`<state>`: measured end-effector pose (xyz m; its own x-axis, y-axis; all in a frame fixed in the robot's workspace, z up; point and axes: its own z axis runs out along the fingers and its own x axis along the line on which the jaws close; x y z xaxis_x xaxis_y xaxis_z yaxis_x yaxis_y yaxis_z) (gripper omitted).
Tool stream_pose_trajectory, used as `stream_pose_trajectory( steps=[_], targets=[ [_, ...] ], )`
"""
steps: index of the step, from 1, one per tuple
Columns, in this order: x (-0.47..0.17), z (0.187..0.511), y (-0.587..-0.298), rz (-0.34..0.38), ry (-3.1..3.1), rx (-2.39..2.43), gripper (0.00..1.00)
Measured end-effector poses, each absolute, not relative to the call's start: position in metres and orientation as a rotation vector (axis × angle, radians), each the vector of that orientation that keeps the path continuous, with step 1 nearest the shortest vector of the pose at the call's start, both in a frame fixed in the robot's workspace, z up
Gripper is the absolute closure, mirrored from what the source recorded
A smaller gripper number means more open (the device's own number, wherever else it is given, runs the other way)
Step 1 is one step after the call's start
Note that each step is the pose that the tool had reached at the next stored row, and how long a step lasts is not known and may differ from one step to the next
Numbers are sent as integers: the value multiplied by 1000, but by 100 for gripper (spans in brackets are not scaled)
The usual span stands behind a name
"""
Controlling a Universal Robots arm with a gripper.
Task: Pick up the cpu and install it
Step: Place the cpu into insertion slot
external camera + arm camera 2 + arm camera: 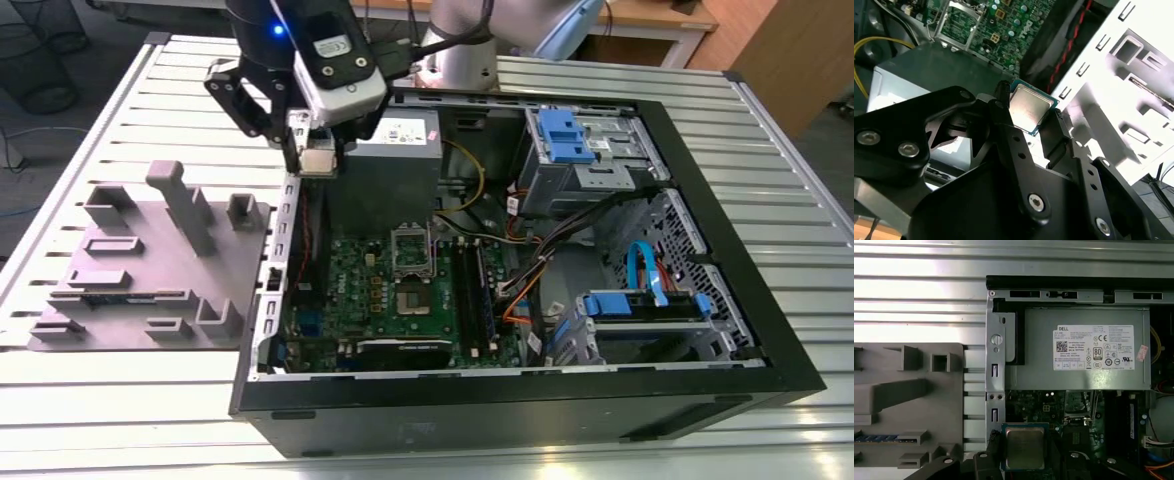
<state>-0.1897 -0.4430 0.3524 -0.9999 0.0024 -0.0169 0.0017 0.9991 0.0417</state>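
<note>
In the first wrist view the fingers [991, 455] of the hand [1024, 452] cover two side edges of the cpu [1025, 442]; its underside is hidden in every view. The grey moulded tray [909, 400] and the memory stick [884, 438] in it run off the picture's edge. In the second wrist view the motherboard [1004, 20] is cut by the edge and the tray is washed out to white. In the exterior view the arm [461, 30] is cut off at the top, the desk [134, 420] at the left, right and bottom.
</note>
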Motion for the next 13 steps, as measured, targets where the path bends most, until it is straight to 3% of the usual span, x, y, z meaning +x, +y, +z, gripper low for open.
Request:
stream_pose_trajectory(
  steps=[13],
  targets=[
    [-158,352,-443,65,3124,3,52]
  ],
)
